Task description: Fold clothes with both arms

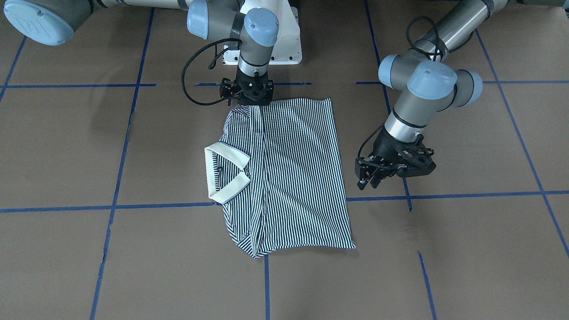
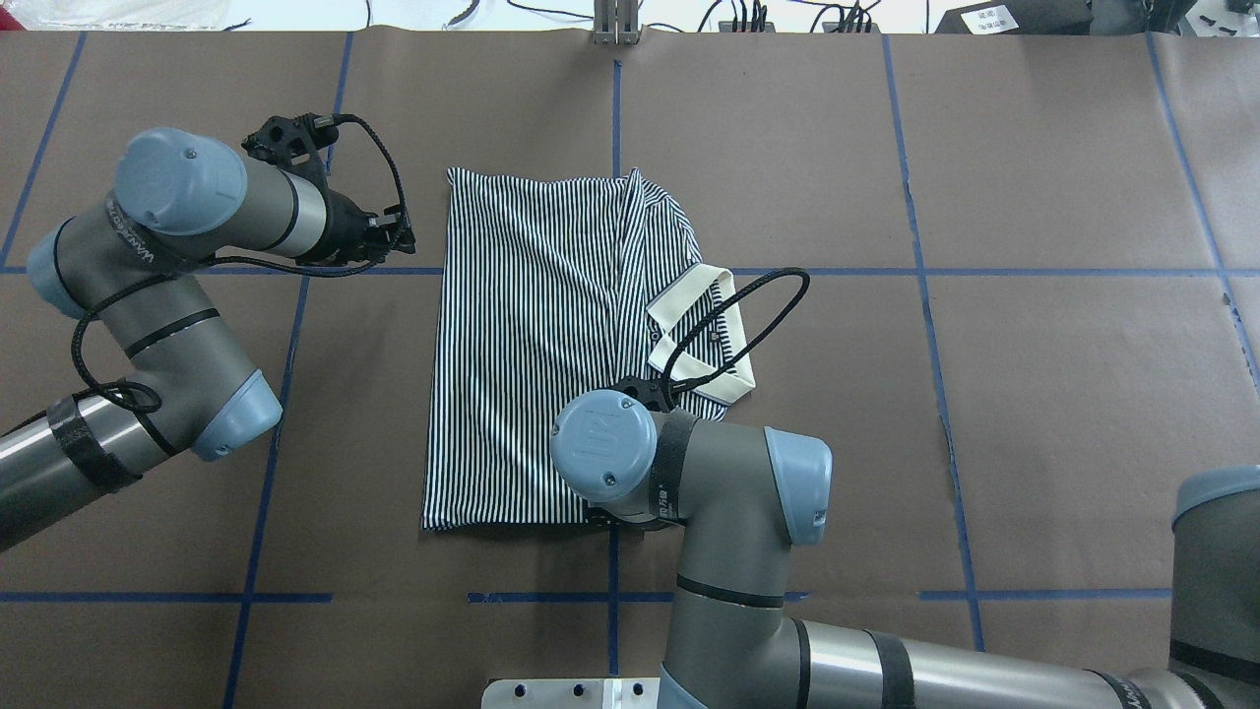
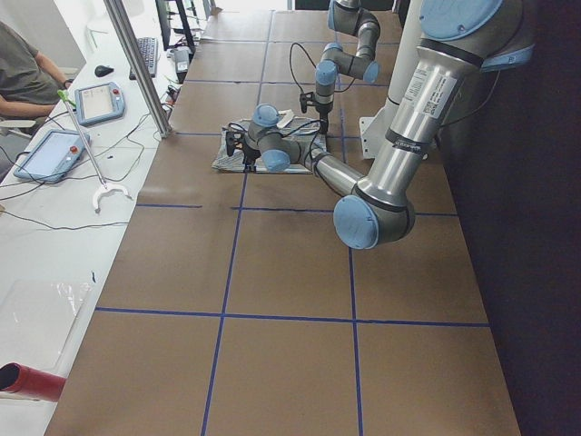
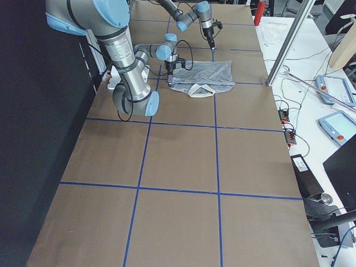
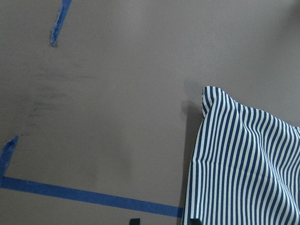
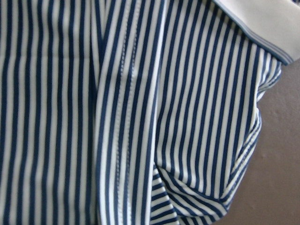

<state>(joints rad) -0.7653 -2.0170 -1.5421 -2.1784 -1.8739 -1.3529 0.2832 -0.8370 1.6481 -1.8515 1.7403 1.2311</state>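
Note:
The striped polo shirt (image 1: 298,178) lies flat on the brown table, sleeves folded in, in a rough rectangle. Its cream collar (image 1: 226,171) points to the robot's right (image 2: 704,340). My left gripper (image 1: 370,180) is open and empty. It hovers off the shirt's hem side, beside its edge (image 5: 243,164). My right gripper (image 1: 250,101) is down at the shirt's edge nearest the robot, by the shoulder fold. Its fingers are hidden under the wrist, so I cannot tell their state. Its wrist view is filled by striped cloth (image 6: 56,117).
Blue tape lines (image 1: 466,194) grid the brown paper table. The white pedestal base (image 1: 284,49) stands just behind the shirt. An operator (image 3: 23,82) and touch pendants (image 3: 98,100) are at a side bench beyond the table's far edge.

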